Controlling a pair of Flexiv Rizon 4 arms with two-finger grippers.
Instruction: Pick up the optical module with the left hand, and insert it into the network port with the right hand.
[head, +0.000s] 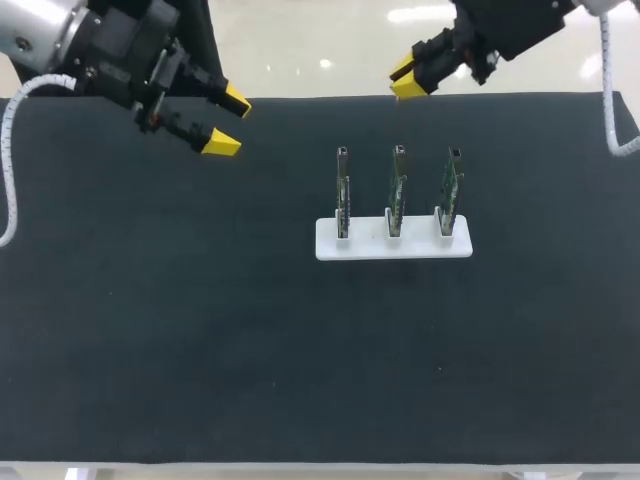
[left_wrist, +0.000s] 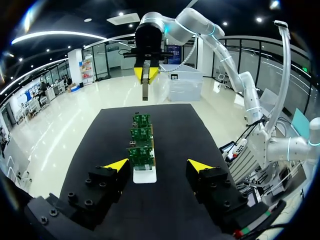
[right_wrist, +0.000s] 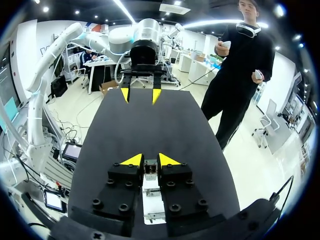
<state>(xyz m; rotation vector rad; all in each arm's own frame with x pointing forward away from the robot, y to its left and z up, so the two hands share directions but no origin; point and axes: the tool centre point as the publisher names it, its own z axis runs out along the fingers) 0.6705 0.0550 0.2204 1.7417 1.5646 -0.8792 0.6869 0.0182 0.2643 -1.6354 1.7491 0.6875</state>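
Note:
My right gripper (head: 405, 80) hangs over the table's far edge, shut on the optical module, a slim grey metal piece (right_wrist: 150, 168) pinched between its yellow tips. In the left wrist view the module (left_wrist: 145, 90) hangs down from that gripper (left_wrist: 146, 73). Three upright green boards with the network ports (head: 397, 190) stand in a white holder (head: 393, 248) at the table's middle right. My left gripper (head: 228, 120) is open and empty at the far left, well clear of the holder. Seen from its wrist, the boards (left_wrist: 140, 145) line up just ahead of its fingers (left_wrist: 159, 165).
The black table mat (head: 200, 330) spreads wide around the white holder (left_wrist: 145, 176). Across the mat from my right gripper (right_wrist: 150, 160), the left gripper (right_wrist: 141, 95) faces it.

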